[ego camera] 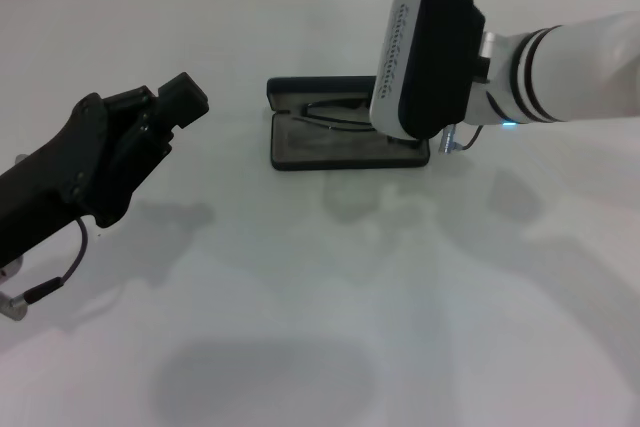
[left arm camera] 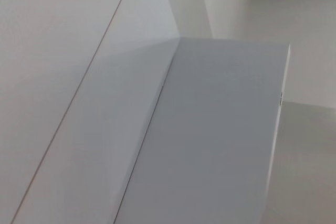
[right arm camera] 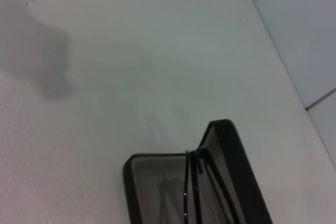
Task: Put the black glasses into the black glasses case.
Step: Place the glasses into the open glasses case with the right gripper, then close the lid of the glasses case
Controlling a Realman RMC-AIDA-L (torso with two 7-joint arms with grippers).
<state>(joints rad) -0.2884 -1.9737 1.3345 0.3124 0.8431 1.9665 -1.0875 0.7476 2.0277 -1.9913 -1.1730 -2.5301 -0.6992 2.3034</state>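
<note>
Black glasses [ego camera: 335, 112] held just above open black glasses case [ego camera: 345, 147]; right gripper [ego camera: 450, 137] holding them, fingers hidden; placing them inside and lid closing remaining.

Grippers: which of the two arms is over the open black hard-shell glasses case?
The right gripper, on the white arm, hangs over the black glasses case and holds the thin black-framed glasses. The left gripper is off to its left.

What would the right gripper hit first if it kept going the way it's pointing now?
Most likely the open black glasses case, with the glasses held above it. The right arm hangs directly over the case's right end, and its wrist camera looks down into it. The gripper's fingers are hidden, so the exact contact point is uncertain.
</note>
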